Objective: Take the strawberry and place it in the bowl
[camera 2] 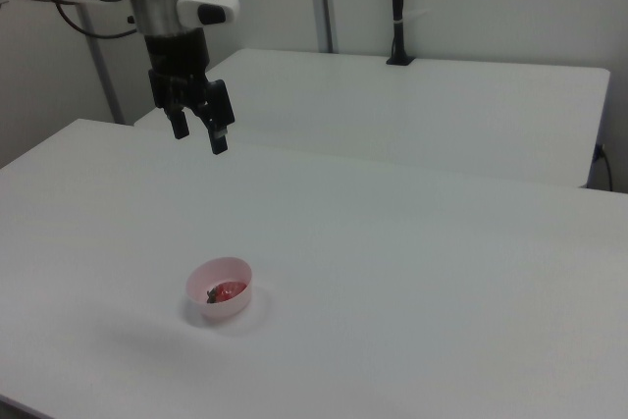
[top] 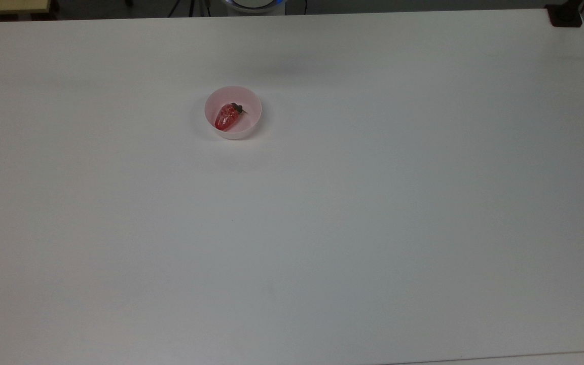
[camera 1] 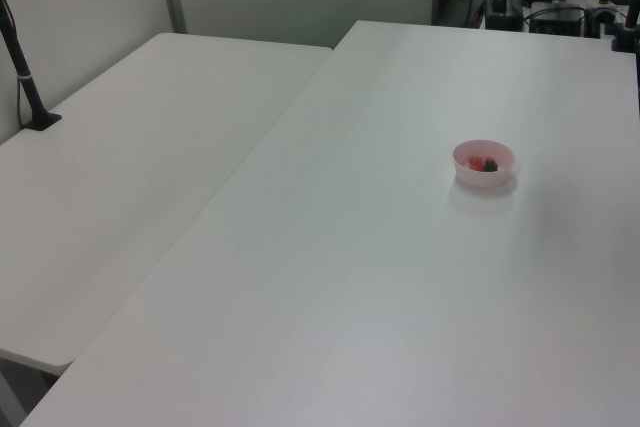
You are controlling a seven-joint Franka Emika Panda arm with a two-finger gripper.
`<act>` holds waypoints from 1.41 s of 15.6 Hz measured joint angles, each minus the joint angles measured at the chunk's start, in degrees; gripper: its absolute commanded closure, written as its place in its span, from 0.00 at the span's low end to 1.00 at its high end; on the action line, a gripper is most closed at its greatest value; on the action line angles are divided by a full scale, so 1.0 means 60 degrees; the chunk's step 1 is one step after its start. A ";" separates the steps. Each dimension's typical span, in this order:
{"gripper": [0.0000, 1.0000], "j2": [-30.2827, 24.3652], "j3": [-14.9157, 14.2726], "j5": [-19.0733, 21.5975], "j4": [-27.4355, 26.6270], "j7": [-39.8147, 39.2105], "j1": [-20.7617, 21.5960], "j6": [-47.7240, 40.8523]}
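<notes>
Glossy red strawberry (top: 226, 117), speckled, dark leafy cap, lies inside the smooth round pale pink bowl (top: 249, 123) on the matte white desk (top: 373, 203). In the right view, the gripper (camera 2: 199, 131) hangs high above, black fingers spread apart, holding nothing. No readable writing anywhere.

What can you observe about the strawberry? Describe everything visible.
The strawberry is a small, glossy red toy with pale speckles and a dark green leafy cap. It lies on its side inside the pale pink bowl, cap toward the top view's upper right, resting on the bowl's floor. Nothing grips it.
</notes>
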 measured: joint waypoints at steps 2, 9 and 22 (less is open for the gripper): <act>0.00 0.0041 -0.0031 0.0000 -0.0008 -0.0677 0.0022 0.0342; 0.00 0.0187 -0.0080 0.1492 -0.0011 -0.2594 -0.0594 0.1035; 0.00 0.0211 0.0888 0.1499 -0.0009 -0.2871 -0.1504 0.1214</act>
